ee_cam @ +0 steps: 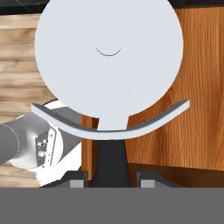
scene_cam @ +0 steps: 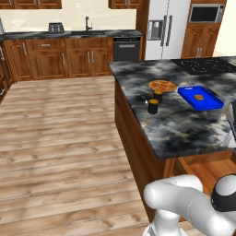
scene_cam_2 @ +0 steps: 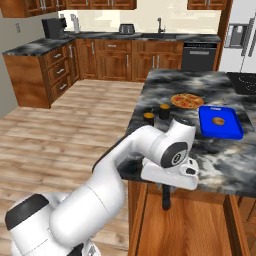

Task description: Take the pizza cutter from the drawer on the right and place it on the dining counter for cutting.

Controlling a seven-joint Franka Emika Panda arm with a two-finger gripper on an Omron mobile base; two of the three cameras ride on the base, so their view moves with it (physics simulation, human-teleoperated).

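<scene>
The pizza cutter (ee_cam: 109, 57) fills the hand view: a silver-white wheel with a curved guard over a black handle. My gripper (ee_cam: 109, 181) is shut on that handle, one fingertip on each side. In the right base view my gripper (scene_cam_2: 166, 197) hangs just below the front edge of the dining counter (scene_cam_2: 165, 82), over the open drawer (scene_cam_2: 200, 225) with its orange-brown inside. In the left base view the drawer (scene_cam: 212, 168) shows under the edge of the dining counter (scene_cam: 184, 124).
On the counter top lie a round orange pizza (scene_cam_2: 187, 100), two dark shakers (scene_cam_2: 164, 111) and a blue tray (scene_cam_2: 220, 121) holding a small brown item. A black cooktop (scene_cam: 205, 65) sits at the far end. Wooden floor stretches to the left.
</scene>
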